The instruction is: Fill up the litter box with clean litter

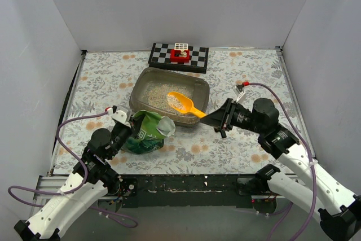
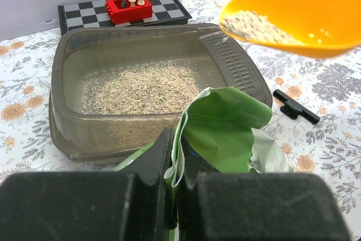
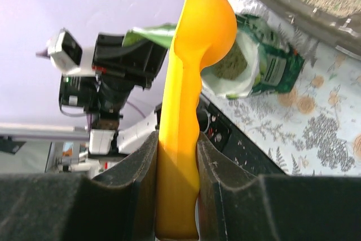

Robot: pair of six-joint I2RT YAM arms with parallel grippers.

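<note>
— Which way is the litter box (image 1: 137,91) from the right tool (image 1: 210,118)?
— Far-left of it. That tool clamps the scoop (image 1: 183,103) by its handle, which points near-right. The bowl, carrying clean litter (image 2: 254,28), hangs over the box's near-right part.
— And the left tool (image 1: 128,123)?
— Pinched tight on the green bag (image 1: 148,132), just near of the box.

litter box (image 1: 137,95) was a shallow grey-brown plastic tray with rounded corners and sloped walls. it sat flat and upright mid-counter (image 1: 242,77), slightly skewed to the counter edges. a ribbed panel showed on its right inner wall. clean litter (image 1: 159,94) was fine pale beige-grey granules, spread thin over the box floor, denser toward the middle, with bare plastic near the walls. level was low, well under the rim. another small heap lay in the orange scoop (image 1: 181,103) above the box's near-right part.
</note>
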